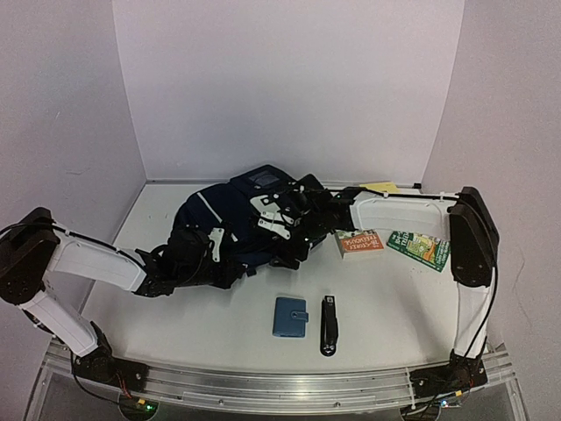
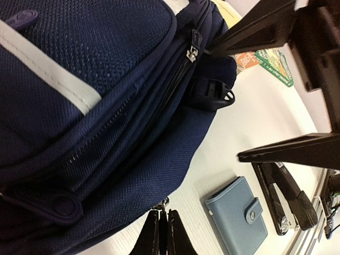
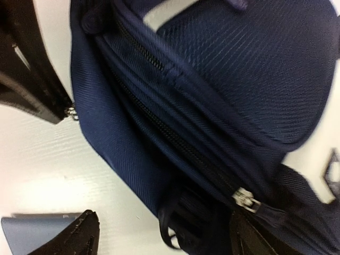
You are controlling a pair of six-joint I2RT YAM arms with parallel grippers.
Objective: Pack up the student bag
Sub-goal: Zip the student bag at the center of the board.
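Backpack [image 1: 210, 215] lies between both grippers; left gripper [image 2: 160, 234] is pinched shut on zipper pull [image 2: 162, 204] at its edge; right gripper [image 3: 170, 223] stands wide open astride its corner, holding nothing.

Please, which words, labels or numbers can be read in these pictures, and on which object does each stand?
Orange-red book: white title lettering, too blurred to read.
Green booklet: some print, too small to read.
Student bag, blue wallet, black stapler: no text visible.
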